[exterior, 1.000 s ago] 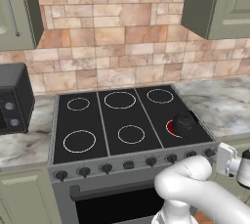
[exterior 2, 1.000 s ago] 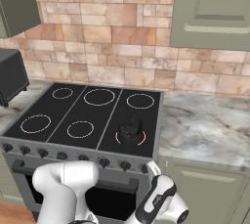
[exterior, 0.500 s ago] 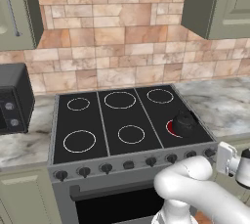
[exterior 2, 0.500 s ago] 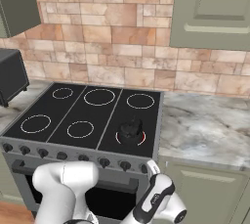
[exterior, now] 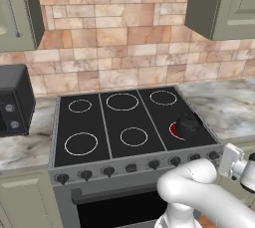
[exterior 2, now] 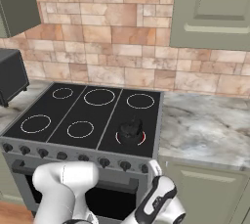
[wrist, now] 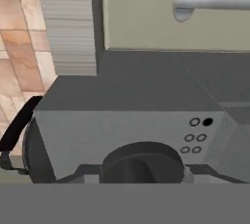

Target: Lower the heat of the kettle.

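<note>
**Ana:** Left base view first: where does the job stand?

**Ben:** Under way, I'd judge. The big black glass six-ring stove top [exterior: 129, 122] has one burner glowing red under the small squat black rounded kettle [exterior: 188, 125], at about four o'clock on the stove. The row of small black stove dials [exterior: 130, 168] along the front edge has the claw at its rightmost dial.

**Ana:** And the arm?

**Ben:** The white arm [exterior: 199, 187] is folded low, at five o'clock in that view, in front of the oven. Whether the claw is open or closed I cannot tell.

**Ana:** So what's left?

**Ben:** Finish turning down the dial for that burner.

**Ana:** The room?

**Ben:** Grey marbled stone counter [exterior 2: 205, 125] at three o'clock of the stove, tan brick-tile wall [exterior 2: 112, 47] behind, sage-green cabinets [exterior 2: 215, 8] above, and a dark boxy microwave [exterior: 12, 100] at nine o'clock.
</note>
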{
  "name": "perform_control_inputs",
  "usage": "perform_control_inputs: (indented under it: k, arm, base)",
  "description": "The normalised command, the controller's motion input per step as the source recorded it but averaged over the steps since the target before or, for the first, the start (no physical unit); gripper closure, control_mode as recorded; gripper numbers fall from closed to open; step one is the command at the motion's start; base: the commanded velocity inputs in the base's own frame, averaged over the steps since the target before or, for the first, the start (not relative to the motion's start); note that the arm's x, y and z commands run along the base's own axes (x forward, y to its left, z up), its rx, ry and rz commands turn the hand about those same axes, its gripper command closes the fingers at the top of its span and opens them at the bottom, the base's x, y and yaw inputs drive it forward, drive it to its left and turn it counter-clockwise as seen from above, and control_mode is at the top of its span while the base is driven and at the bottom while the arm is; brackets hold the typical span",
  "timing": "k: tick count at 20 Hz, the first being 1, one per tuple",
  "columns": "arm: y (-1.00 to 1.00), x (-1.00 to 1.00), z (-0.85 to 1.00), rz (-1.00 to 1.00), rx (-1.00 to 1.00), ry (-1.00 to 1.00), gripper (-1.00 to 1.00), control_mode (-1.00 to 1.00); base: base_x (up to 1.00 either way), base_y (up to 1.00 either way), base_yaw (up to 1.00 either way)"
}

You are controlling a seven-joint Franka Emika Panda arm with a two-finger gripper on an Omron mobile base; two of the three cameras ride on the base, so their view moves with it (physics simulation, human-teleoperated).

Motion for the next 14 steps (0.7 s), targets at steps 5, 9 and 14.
perform_control_inputs:
  k: [5, 9, 14]
  arm:
    - [0.00, -0.17, 0.00, -0.01, 0.18, -0.07, 1.00, -1.00]
    - [0.02, -0.18, 0.00, -0.06, 0.19, -0.04, 1.00, -1.00]
    - [0.05, -0.20, 0.00, -0.11, 0.20, -0.02, 1.00, -1.00]
  base:
    - [0.00, 0.00, 0.00]
    - [0.00, 0.00, 0.00]
    - [0.00, 0.00, 0.00]
